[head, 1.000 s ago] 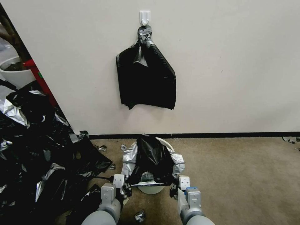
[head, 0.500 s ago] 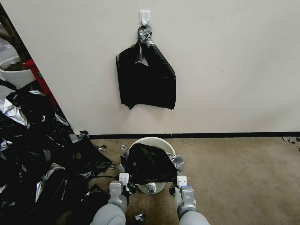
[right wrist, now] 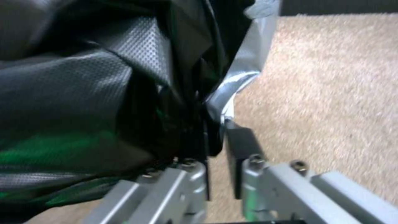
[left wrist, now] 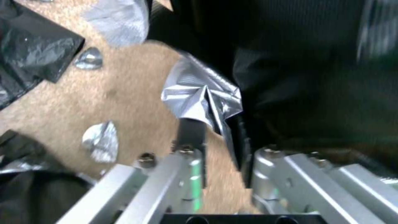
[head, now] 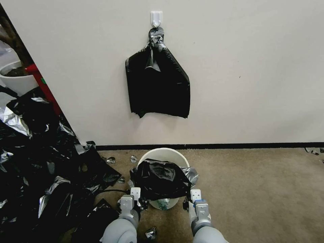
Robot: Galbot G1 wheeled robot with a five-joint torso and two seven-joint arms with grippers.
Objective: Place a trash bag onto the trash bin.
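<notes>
A thin, glossy black plastic trash bag (head: 162, 180) with silvery glints is stretched between the robot's two hands over the near half of a small round cream-white plastic trash bin (head: 164, 155) standing on tan carpet (head: 256, 189) close to a white wall (head: 243, 67). The bin's far rim and part of its pale inner wall show bare above the bag, and a strip of its side shows below the bag's lower edge. The left hand (head: 137, 199), low at the bag's left corner, has its narrow dark fingers (left wrist: 191, 132) slightly parted at a crumpled silvery fold of the film, as the left wrist view shows. The right hand (head: 191, 199), at the opposite corner, is pinched nearly closed on the bag's edge, its dark pads (right wrist: 240, 146) gripping a gathered seam of black and silver plastic. On the wall above hangs a larger flat black plastic bundle (head: 157, 82) with a pointed top, suspended from a small white wall hook (head: 156, 18). To the robot's left, a big heap of black and silvery plastic sheets (head: 44, 168) sprawls across the floor, with small silvery scraps (head: 111, 160) scattered on the carpet near the bin. A wide white planter (head: 15, 79) sits behind the heap.
</notes>
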